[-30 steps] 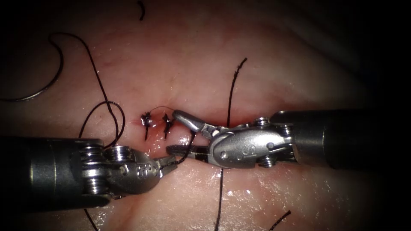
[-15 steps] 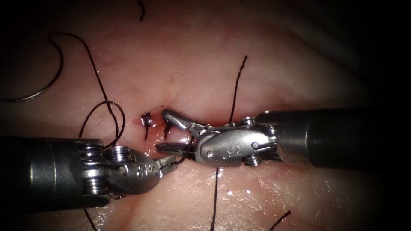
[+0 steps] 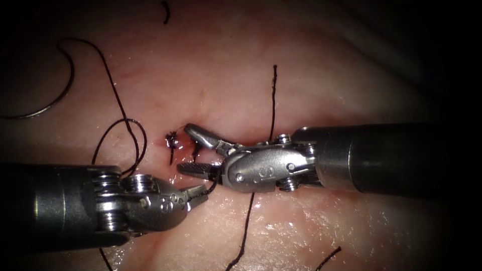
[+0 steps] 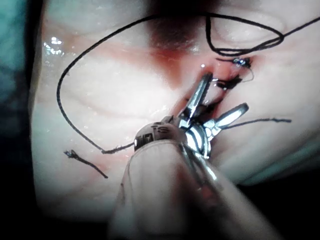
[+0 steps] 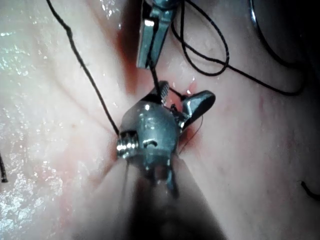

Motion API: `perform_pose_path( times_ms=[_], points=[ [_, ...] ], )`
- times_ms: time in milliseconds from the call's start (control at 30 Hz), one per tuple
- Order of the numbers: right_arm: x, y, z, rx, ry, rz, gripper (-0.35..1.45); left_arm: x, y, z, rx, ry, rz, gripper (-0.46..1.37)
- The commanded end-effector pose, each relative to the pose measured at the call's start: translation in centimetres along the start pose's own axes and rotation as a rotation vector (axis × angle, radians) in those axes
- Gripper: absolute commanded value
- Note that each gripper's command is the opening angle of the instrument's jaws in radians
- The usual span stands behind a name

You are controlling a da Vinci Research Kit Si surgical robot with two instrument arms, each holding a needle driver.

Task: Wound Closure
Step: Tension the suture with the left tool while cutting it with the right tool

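both tools' jaws differ: our left tool (image 3: 200,193) pinches the thread (image 3: 217,180) below the cut (image 3: 183,143) at frame centre, our right tool (image 3: 193,150) gapes wide and empty, the needle (image 3: 47,108) lies free upper left, and a tug could tear the stitches (image 3: 171,139).

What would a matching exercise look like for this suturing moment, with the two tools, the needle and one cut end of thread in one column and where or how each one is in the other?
Things:
1. left tool
2. right tool
3. needle
4. cut end of thread

States:
A. jaws open, holding nothing, beside the stitches
B. lying free on the tissue, far left of the cut, held by neither tool
C. jaws shut on the thread
D. lying loose on the tissue, right of the cut

Pairs: 1-C, 2-A, 3-B, 4-D
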Motion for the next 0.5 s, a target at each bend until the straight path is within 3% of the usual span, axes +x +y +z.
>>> perform_pose_path(
  times_ms=[33, 367, 433, 500],
  points=[
    [0.00, 0.00, 0.00, 0.003, 0.000, 0.000, 0.94, 0.00, 0.00, 0.01, -0.003, 0.000, 0.000, -0.35],
    [0.04, -0.02, 0.04, -0.001, 0.002, 0.001, 0.78, -0.01, 0.01, 0.02, -0.003, -0.001, 0.006, -0.35],
    [0.05, -0.02, 0.05, -0.001, 0.002, 0.001, 0.67, -0.01, 0.01, 0.02, -0.003, -0.001, 0.005, -0.35],
    [0.04, -0.02, 0.06, -0.005, 0.003, 0.001, 0.28, -0.01, 0.00, 0.02, -0.003, 0.000, 0.005, -0.35]
  ],
)
